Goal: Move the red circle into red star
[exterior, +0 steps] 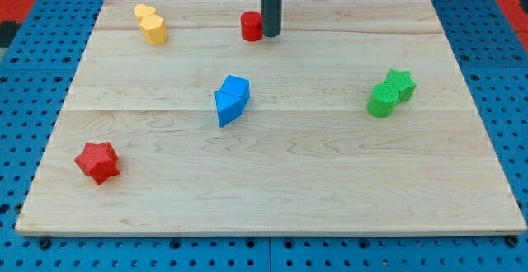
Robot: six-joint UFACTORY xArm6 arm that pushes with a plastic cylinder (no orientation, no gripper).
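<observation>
Wooden board seen from above, our rod touching a red circle at the far edge.

Nearest us, toward the view's bottom left, sits the red star [97, 161]. At mid-board lies a blue block [232, 100], angular in shape, roughly on the line between star and circle. To the view's right, a green cylinder [381, 101] touches a green star [401, 84]. Farthest, at the view's top, a yellow block [152, 25] stands left of the red circle [251, 26]. My tip [271, 34] presses against the circle's right side. We carry no jaws, only this rod. We judge the risk: pushing diagonally, the circle may roll off the tip, or strike the blue block.
</observation>
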